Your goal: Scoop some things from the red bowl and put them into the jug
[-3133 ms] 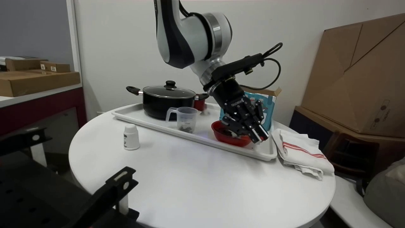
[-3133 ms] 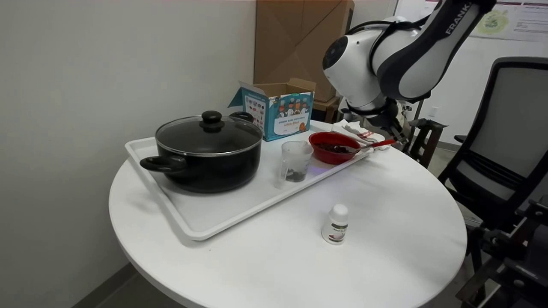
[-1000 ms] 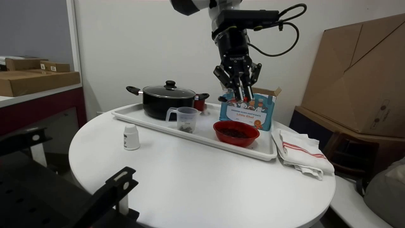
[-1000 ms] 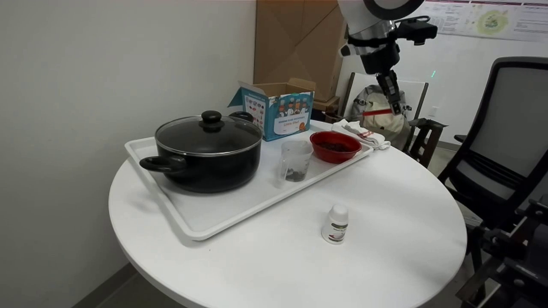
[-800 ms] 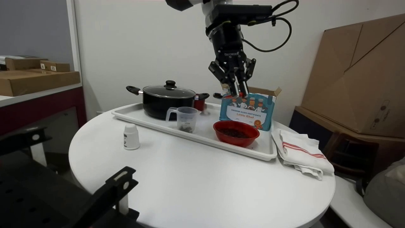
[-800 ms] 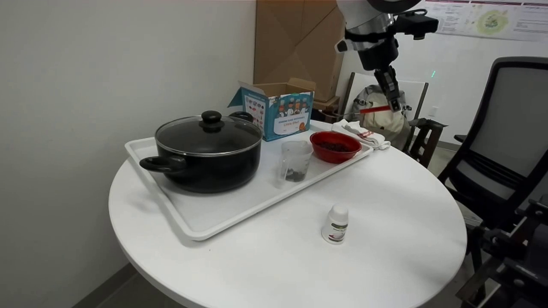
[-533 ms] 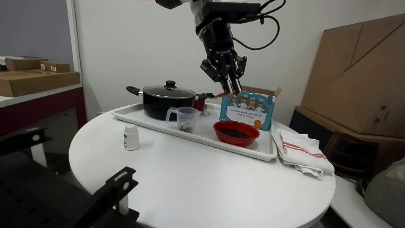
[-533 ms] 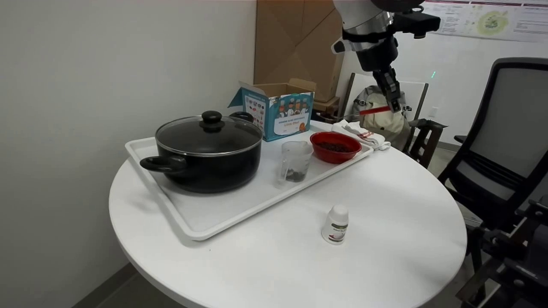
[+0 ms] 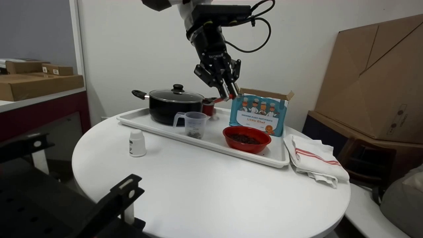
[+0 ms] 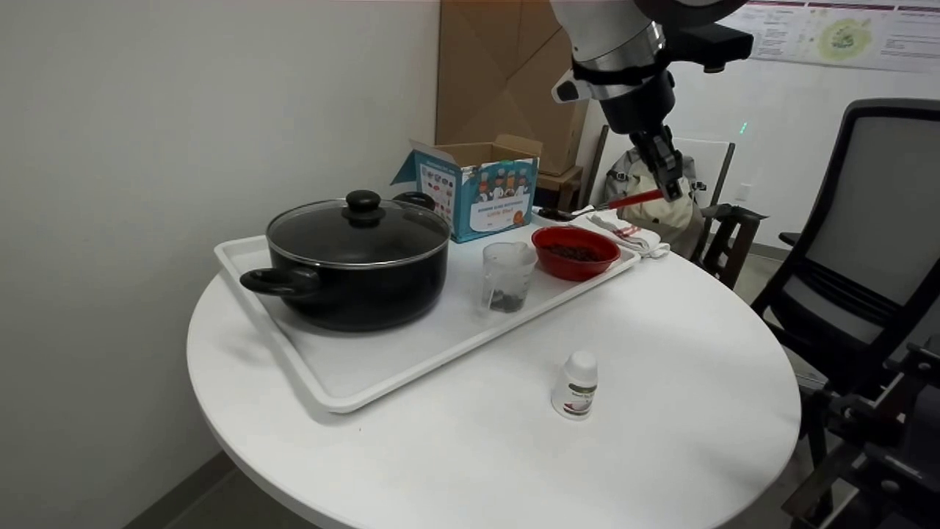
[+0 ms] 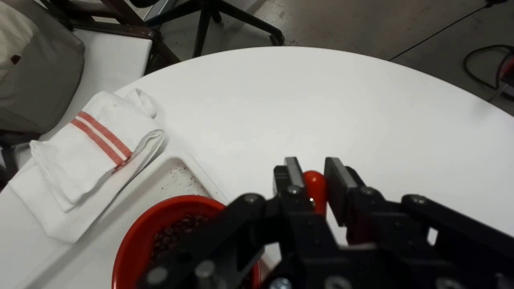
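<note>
The red bowl (image 9: 247, 146) holds small dark beans and stands on the tray; it also shows in another exterior view (image 10: 576, 270) and the wrist view (image 11: 127, 245). The jug (image 9: 195, 123), a clear measuring cup with some dark pieces at its bottom, stands beside it, also visible here (image 10: 508, 268). My gripper (image 9: 230, 96) is shut on the red handle of a spoon (image 10: 633, 200). The handle end shows between the fingers (image 11: 312, 170) in the wrist view. The spoon is above the tray, apart from bowl and jug. Its head looks dark; its load is too small to tell.
A black lidded pot (image 9: 172, 110) stands on the white tray (image 10: 411, 380) beside the jug. A blue box (image 9: 259, 115) stands behind the bowl. A folded towel (image 11: 92, 148) lies at the tray's end. A small white bottle (image 10: 575, 389) stands on the table.
The spoon was in the red bowl; my gripper has lifted it out and up. Over the last second it has moved towards the pot and jug side. Bowl and jug stand still.
</note>
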Robot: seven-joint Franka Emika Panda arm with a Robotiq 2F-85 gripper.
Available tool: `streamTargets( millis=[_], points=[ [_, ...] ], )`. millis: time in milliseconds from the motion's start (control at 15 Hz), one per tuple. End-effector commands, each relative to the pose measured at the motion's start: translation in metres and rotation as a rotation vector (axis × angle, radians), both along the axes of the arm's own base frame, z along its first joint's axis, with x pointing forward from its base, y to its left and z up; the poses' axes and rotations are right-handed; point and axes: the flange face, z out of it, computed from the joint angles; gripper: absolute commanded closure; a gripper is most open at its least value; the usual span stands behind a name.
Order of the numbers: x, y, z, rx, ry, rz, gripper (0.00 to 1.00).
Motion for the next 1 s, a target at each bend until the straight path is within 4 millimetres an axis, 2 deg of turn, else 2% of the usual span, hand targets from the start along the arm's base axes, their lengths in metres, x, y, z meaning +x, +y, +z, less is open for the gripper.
streamTargets(
  millis=[0, 933],
  points=[
    [-0.007, 0.015, -0.001, -0.039, -0.006, 0.017, 0.90],
    [-0.007, 0.041, -0.035, -0.155, 0.035, 0.018, 0.90]
  ],
)
